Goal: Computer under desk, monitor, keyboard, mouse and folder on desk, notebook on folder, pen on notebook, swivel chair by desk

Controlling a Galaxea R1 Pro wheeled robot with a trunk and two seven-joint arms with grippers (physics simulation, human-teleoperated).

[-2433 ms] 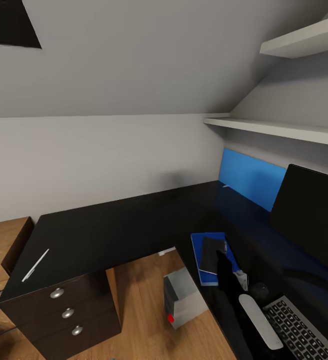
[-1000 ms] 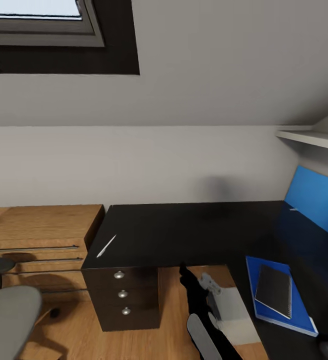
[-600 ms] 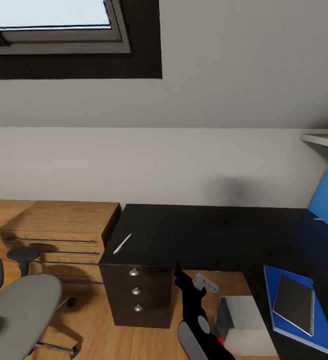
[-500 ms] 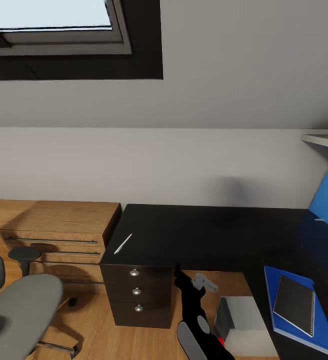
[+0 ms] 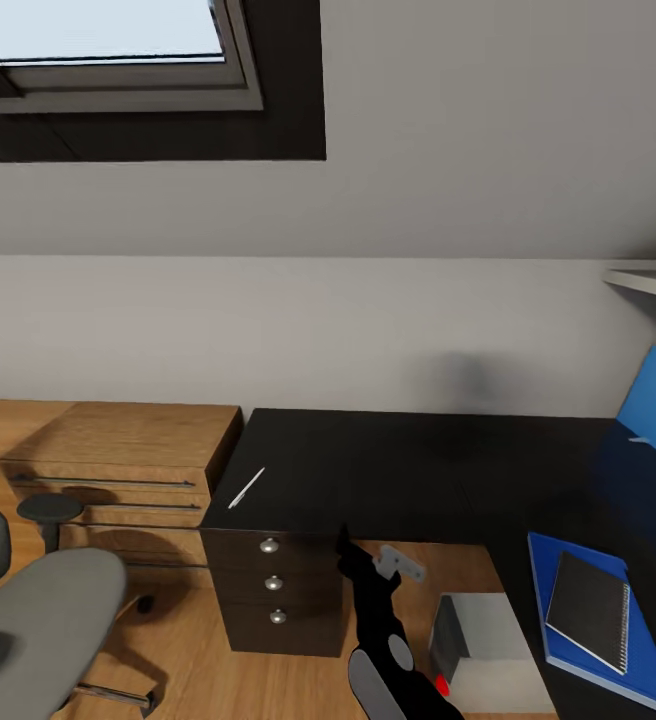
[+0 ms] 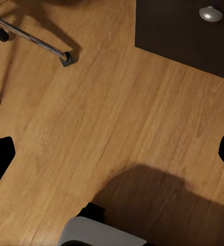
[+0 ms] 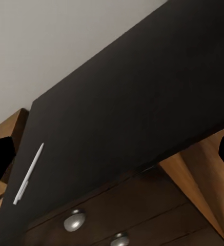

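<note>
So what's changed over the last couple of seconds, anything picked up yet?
Nothing picked up. The view swung left, from the monitor corner to the desk's drawer end, bringing the swivel chair into sight. The right arm lifted towards the pen. Pen, notebook and folder lie as before.

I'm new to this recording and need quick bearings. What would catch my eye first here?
The bright-blue folder at the lower right of the black desk stands out, with the dark notebook lying on it. Next is the thin white pen, alone near the desk's left end above the silver-knobbed drawers. A skylight glows at the top left, and the grey swivel chair sits on the wood floor at the lower left.
</note>
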